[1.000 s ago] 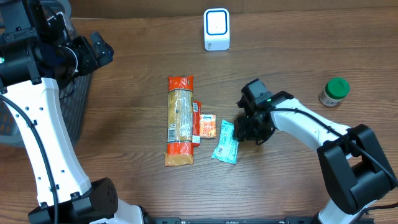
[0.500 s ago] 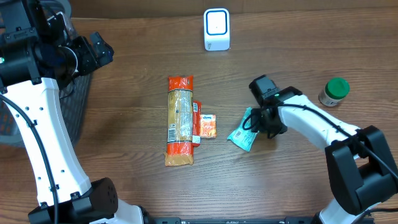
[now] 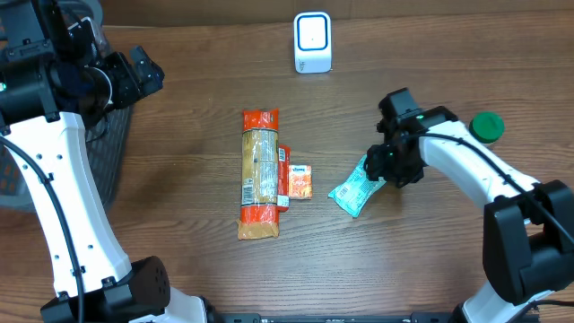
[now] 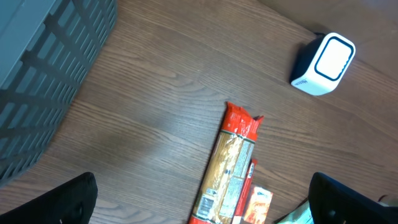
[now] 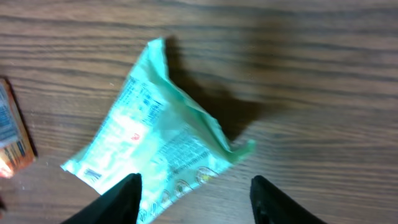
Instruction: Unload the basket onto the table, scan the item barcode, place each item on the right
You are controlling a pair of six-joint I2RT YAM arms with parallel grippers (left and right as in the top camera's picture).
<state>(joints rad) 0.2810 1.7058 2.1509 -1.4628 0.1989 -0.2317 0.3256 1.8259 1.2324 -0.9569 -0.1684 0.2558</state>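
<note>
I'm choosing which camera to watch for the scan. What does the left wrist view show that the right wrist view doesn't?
Only left wrist: the white scanner, the long pasta packet, the grey basket. Only right wrist: the green packet up close, crumpled, its print showing. Both: the wooden table, the small orange packet, and, as a corner in the left wrist view, that green packet.

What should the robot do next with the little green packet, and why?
Probably lower the right end effector a little and close it on the green packet. Its fingers stand apart just above the packet, which lies crumpled on the table, well away from the white scanner. It likely needs a firm grip before the barcode can be carried there.
</note>
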